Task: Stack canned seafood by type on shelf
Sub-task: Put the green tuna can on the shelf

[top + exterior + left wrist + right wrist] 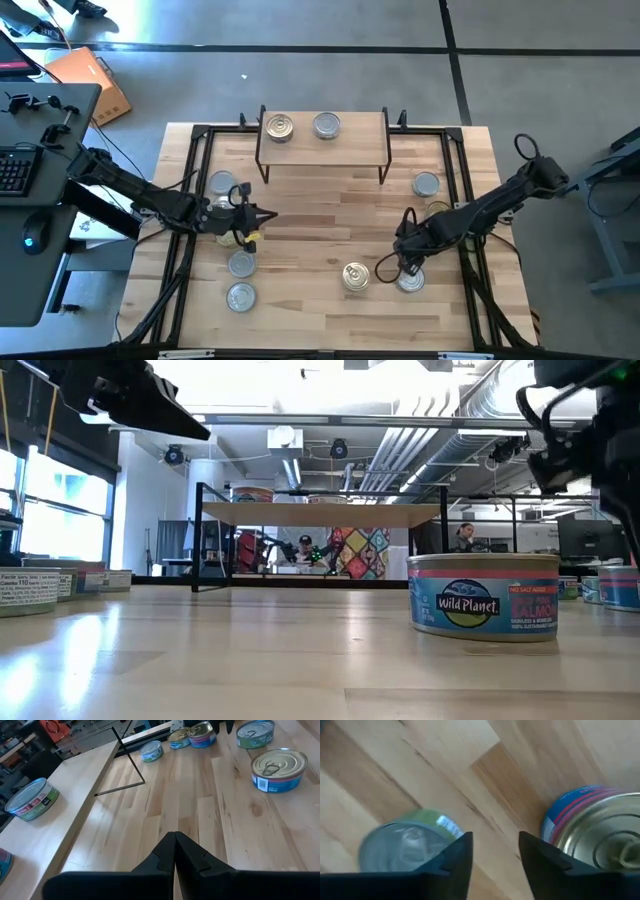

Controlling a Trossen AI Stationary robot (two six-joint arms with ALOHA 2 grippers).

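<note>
The shelf [323, 145] stands at the table's far middle, with two tins [280, 127] [326, 125] on its top. More tins rest on their bases on the table: a few at the left [241, 263], four at the right [426, 184]. Near the front right are a gold-lidded tin [355, 276] and a silver-lidded one [410, 280]. My right gripper [495, 855] points down, open, above the gap between the green-labelled tin [405, 845] and the blue-and-red tin [600, 835]; bare wood shows between its fingers. My left gripper [175, 855] is shut and holds nothing, above the table's left part.
A black metal frame [195, 200] runs along the table's edges. In the low view a Wild Planet tin [484, 597] stands in front of the shelf's legs [200, 540]. A desk with a keyboard [15, 170] stands left of the table. Bare wood lies in the table's middle.
</note>
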